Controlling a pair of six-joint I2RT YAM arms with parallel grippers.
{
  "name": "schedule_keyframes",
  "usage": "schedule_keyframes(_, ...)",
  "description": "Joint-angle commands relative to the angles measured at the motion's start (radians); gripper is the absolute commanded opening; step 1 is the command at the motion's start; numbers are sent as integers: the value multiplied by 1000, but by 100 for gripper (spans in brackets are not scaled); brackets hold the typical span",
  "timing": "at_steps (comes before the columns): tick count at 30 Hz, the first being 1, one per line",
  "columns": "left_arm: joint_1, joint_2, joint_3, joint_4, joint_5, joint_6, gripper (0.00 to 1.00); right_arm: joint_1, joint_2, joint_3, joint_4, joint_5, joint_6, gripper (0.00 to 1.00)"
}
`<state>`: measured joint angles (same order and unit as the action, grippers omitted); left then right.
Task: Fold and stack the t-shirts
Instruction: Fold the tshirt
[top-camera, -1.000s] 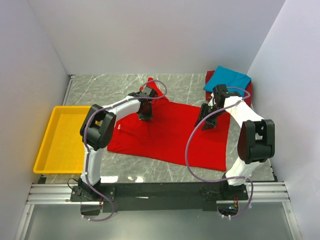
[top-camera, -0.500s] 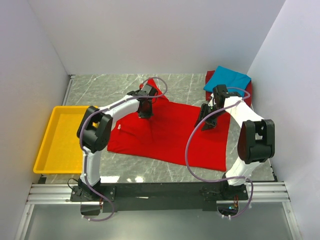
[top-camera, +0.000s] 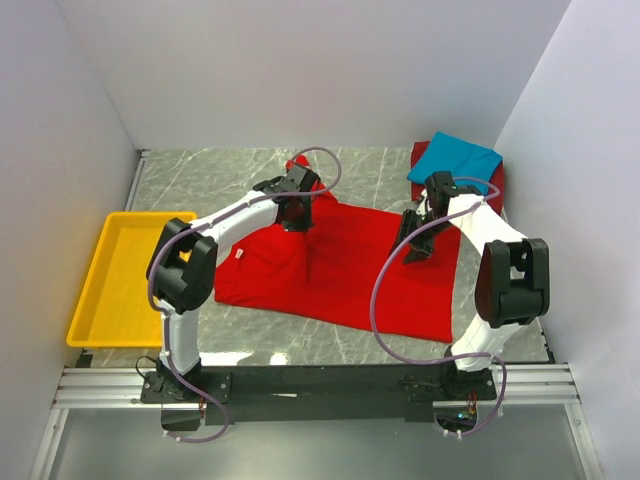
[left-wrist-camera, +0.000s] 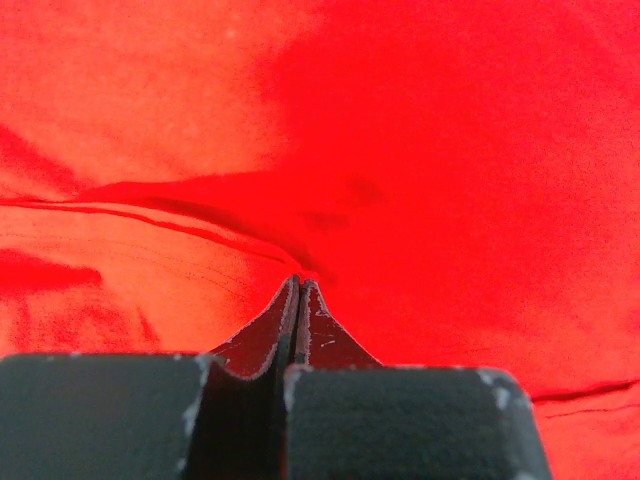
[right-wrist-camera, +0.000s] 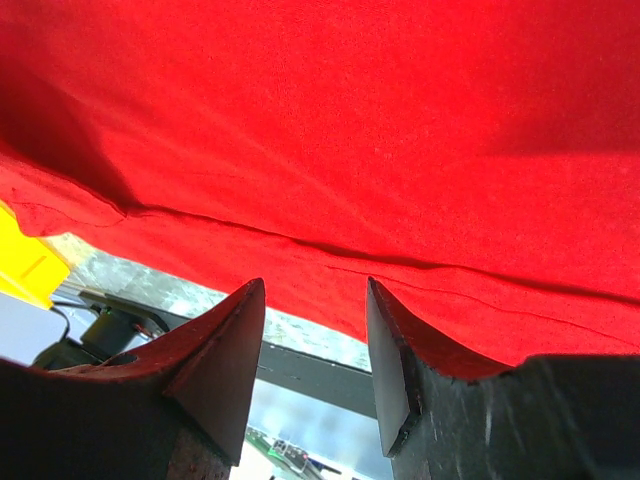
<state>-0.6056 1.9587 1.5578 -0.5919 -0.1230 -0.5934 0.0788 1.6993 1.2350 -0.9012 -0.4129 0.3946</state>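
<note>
Since the earlier frame the left gripper (top-camera: 296, 212) has lifted up, drawing a raised crease into the bright red t-shirt (top-camera: 345, 275), which lies spread across the middle of the marble table (top-camera: 200, 170). Its fingers (left-wrist-camera: 320, 330) are pressed together, pinching a fold of that cloth. Over the shirt's 3 o'clock side, the right gripper (right-wrist-camera: 313, 290) has its fingers parted and grips nothing. A folded turquoise-blue t-shirt (top-camera: 455, 160) rests on the darker red t-shirt (top-camera: 498, 185) at 1 o'clock. The yellow tray (top-camera: 120, 290) sits at 9 o'clock.
</note>
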Motion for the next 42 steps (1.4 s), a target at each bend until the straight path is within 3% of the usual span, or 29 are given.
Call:
schedule_keyframes(1, -8, 3, 13, 43, 45, 32, 0, 3, -30, -2, 13, -12, -13, 52)
schedule_keyframes(20, -29, 57, 31, 46, 92, 69, 1, 3, -32, -5, 7, -9, -13, 52)
schedule_keyframes(22, -29, 60, 42, 34, 76, 60, 8, 3, -32, -3, 7, -10, -13, 52)
schedule_keyframes(23, -29, 63, 47, 23, 60, 57, 25, 3, -33, -5, 8, -10, -13, 52)
schedule_keyframes(26, -29, 65, 67, 18, 52, 47, 52, 3, -29, -2, 8, -10, -14, 52)
schedule_keyframes(29, -29, 52, 85, 23, 48, 37, 70, 4, -24, 7, 7, -4, -17, 52)
schedule_keyframes(35, 1, 17, 101, 38, 23, 23, 88, 3, 2, 61, 8, 9, -16, 52)
schedule_keyframes(42, 137, 0, -59, 141, 150, -14, 89, 3, 118, 190, 5, 63, -39, 52)
